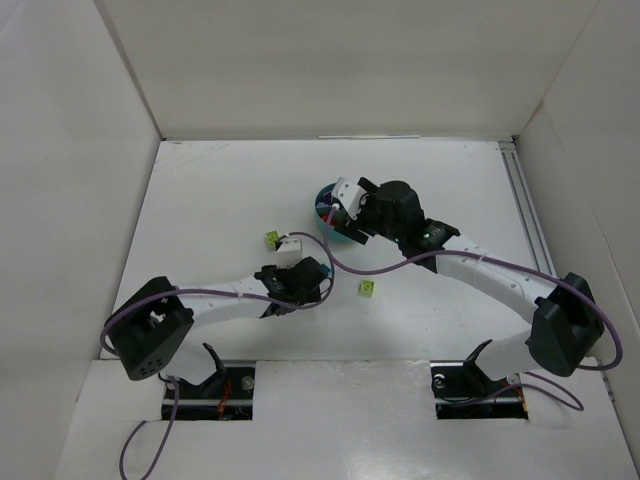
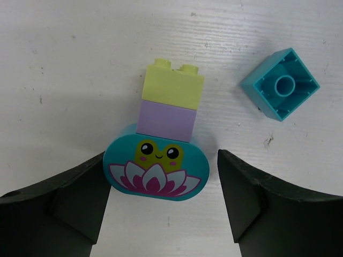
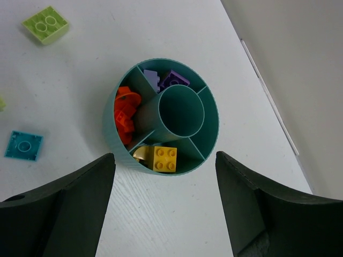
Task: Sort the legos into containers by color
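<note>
**Q:** What is the status at the left arm?

**A:** Your left pincer (image 2: 161, 155) stands apart, low over the desk (image 2: 64, 64). Between its fingers (image 2: 69, 203) you see a stack of three bricks lying on its side. The teal frog brick (image 2: 155, 168) is nearest, a purple brick (image 2: 166, 120) comes next, and a lime brick (image 2: 172, 88) is farthest. The left finger touches the frog brick's edge, and the right finger stands clear of it. Nothing is clamped. To the right, apart from the stack, a teal brick (image 2: 280, 84) lies hollow side up.

**Q:** And farther out?

**A:** In the overhead view, a loose lime piece (image 1: 368, 288) lies on the desk between the two arms. Beyond it, your right pincer (image 3: 164, 156) hovers above the dish (image 3: 109, 131), spread wide and holding nothing. The dish stands upright on the desk. Wedges surround its central cup (image 3: 182, 112):
- The near wedge holds a yellow brick (image 3: 165, 159).
- The left wedge holds orange bricks (image 3: 125, 115).
- The far wedge holds purple bricks (image 3: 167, 80).

A lime brick (image 3: 45, 24) lies on the desk nearer than the dish, to the left.
</note>
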### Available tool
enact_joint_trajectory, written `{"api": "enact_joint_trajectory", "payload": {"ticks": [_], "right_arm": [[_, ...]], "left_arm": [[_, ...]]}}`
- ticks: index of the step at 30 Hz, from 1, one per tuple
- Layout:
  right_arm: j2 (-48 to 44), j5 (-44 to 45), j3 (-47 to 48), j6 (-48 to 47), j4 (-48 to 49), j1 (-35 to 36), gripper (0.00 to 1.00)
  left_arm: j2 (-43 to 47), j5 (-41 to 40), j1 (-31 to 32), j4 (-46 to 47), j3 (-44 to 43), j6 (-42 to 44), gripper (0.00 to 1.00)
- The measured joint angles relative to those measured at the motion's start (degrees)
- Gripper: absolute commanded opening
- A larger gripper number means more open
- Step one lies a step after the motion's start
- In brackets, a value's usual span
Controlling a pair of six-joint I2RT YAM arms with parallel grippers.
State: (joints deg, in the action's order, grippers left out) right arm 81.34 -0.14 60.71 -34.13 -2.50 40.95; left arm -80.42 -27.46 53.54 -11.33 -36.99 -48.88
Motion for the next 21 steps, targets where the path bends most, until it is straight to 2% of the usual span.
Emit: {"api": "enact_joint_trajectory", "payload": {"ticks": [4,6,8,10,12,18,21], "right_arm": [[-0.1,0.2,-0.7,0.0,-0.1,0.0,0.80],[-0.1,0.4,-0.7,0.1,0.0,0.0,0.80],[-0.1,0.4,-0.7,0.1,0.0,0.0,0.80],[-0.1,0.5,-0.7,0.1,0.0,0.0,0.80],[-0.1,0.6,-0.7,0.1,0.0,0.0,0.80],[-0.1,0.7,-0.7,0.1,0.0,0.0,0.80],[-0.8,0.6,-1.6,1.0,-0.1,0.0,0.80]], "left_arm": [[-1.3,-0.9,0.0,-0.6,-1.0,-0.2,0.71],[-1.4,-1.2,0.0,-0.9,-1.1,-0.3,0.62],[-1.5,-1.4,0.1,-1.2,-1.1,-0.3,0.60],[-1.5,-1.4,0.5,-1.2,-1.1,-0.2,0.51],[-1.5,-1.4,1.0,-1.1,-1.1,0.0,0.48],[-1.2,-1.0,1.9,-0.5,-1.0,1.6,0.37],[0.6,-1.3,2.9,0.5,-0.7,4.5,0.36]]}}
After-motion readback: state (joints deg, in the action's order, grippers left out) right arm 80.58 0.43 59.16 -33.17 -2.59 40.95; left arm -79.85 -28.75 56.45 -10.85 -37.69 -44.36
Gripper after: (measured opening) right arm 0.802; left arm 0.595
